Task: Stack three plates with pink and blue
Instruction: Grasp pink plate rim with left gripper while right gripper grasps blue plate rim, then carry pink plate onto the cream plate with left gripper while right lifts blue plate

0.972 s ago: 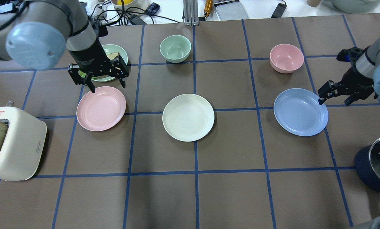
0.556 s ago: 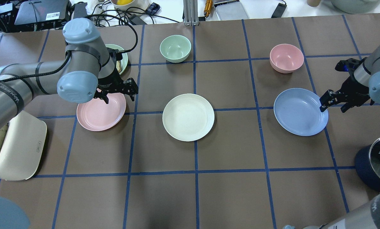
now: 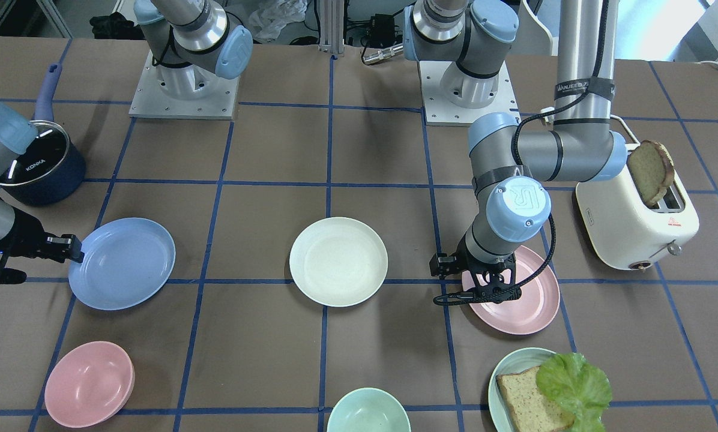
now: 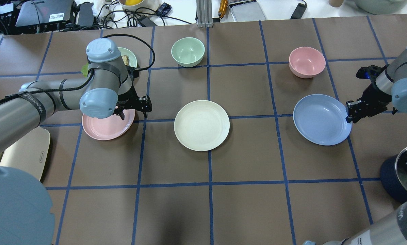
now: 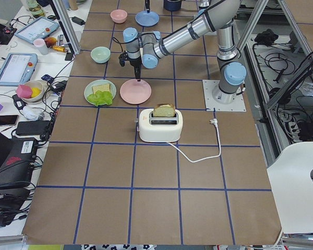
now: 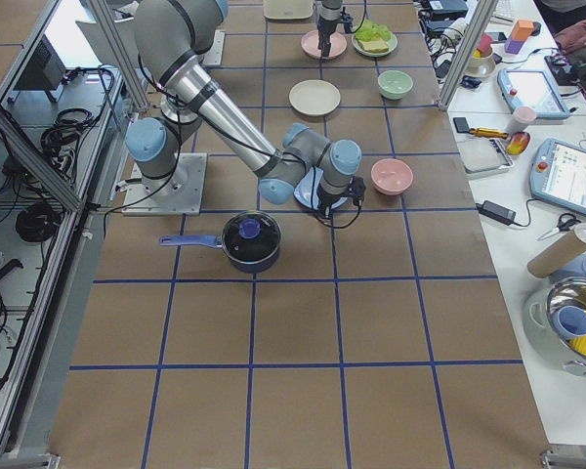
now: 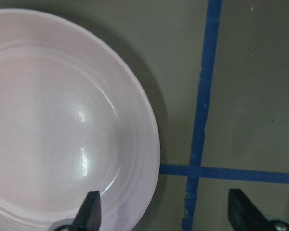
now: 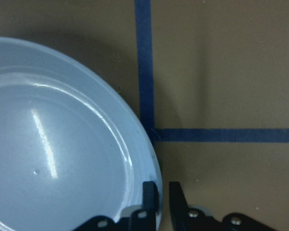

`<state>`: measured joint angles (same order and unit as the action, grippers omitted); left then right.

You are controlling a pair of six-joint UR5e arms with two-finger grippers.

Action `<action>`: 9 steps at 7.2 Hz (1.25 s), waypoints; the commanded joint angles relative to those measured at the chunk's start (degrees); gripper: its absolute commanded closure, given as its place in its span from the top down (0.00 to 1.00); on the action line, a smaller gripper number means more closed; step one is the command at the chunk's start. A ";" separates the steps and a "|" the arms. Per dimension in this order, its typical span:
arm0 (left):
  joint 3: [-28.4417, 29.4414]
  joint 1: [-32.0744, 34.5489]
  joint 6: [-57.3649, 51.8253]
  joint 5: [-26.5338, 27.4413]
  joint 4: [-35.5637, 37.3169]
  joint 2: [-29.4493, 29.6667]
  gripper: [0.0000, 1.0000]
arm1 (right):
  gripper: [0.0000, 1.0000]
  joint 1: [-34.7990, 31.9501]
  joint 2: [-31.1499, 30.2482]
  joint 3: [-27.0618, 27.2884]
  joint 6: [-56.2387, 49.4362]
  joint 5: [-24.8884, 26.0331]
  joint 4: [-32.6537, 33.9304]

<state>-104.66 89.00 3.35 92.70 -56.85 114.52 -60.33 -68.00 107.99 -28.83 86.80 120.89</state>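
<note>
Exterior left view, nearest first: the pink plate lies flat on the worktop, with the left claw spread open astride its rim. Beyond it the cream plate sits bare. Farthest, the right claw is closing on the rim of the blue plate. Nothing is stacked yet; by my judgement both transfers are still to do.

Left hand spread wide, right hand closing

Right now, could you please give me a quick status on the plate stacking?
Left gripper open, straddling pink plate rim. Right gripper closing on blue plate rim. Cream plate in the middle, bare; nothing stacked yet.
</note>
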 commanded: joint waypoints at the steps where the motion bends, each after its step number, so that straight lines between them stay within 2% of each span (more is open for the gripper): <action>1: -0.02 0.30 -0.18 0.02 1.12 1.06 0.08 | 0.11 -0.23 -0.20 -0.06 -0.17 -0.84 -0.04; 2: 0.07 0.30 -0.44 0.02 1.12 1.06 0.00 | 0.05 -0.40 -0.47 -0.32 -0.18 -0.84 -0.13; 3: 0.16 0.39 -0.53 0.11 1.12 1.06 0.00 | 0.00 -0.49 -0.73 -1.63 -0.26 -0.76 -0.56; 6: 1.55 2.31 0.17 0.28 0.34 -1.39 0.00 | 0.00 -1.10 -2.22 -3.83 -1.49 -0.76 -3.20; 8: 7.15 7.31 7.23 0.37 -4.03 -0.97 0.00 | 0.00 -1.37 -2.31 -5.50 -1.49 -0.76 -6.43; 9: 11.54 10.99 12.51 0.20 -9.11 -0.09 0.00 | 0.00 -1.72 -2.14 -7.34 -1.41 -0.67 -8.02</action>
<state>-97.90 95.99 9.88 93.02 -60.98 113.71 -61.71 -70.20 102.54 -30.30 86.06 115.07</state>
